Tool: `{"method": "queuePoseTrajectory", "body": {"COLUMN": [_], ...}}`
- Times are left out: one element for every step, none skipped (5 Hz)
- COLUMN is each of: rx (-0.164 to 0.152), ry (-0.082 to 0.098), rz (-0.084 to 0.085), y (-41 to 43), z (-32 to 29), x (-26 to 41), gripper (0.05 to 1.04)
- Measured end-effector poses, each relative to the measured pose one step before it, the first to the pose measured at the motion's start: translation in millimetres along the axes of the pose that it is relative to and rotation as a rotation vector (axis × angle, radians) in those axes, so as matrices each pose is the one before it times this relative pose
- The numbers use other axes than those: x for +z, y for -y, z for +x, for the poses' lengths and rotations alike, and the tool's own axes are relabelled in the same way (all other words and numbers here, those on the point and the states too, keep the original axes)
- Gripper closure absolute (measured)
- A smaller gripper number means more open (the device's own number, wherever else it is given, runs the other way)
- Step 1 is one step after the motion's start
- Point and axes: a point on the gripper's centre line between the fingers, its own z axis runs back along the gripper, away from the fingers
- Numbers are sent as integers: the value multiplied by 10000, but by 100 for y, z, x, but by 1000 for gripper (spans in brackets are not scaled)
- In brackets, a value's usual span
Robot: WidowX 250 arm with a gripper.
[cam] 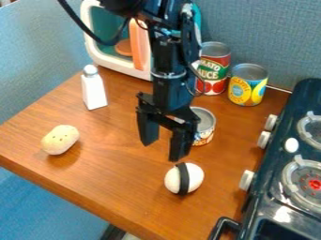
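Evidently, the black pincer [163, 151] grips nothing, as its fingers hang spread apart above the tabletop [119, 164]. Just beside their tips lies a white, egg-shaped thing [197, 176] with a dark band round its middle. Behind the pincer, a short can [207, 123] stands on its flat end, likely for steadiness, as do the red can [214, 70] and yellow can [248, 86] near the wall. Over to the left, a white shaker [95, 91] stands upright, while a speckled potato [60, 139] rests on its rounded side.
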Motion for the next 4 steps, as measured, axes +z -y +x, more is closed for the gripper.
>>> {"method": "queuePoseTrajectory", "body": {"rx": [-637, -458, -359, 55], "ry": [18, -431, 87, -469], "rz": [549, 357, -73, 29], "y": [1704, 874, 96, -154], "z": [470, 37, 396, 31], "x": [-547, -1385, -611, -1393], "gripper": [83, 83, 83, 83]}}
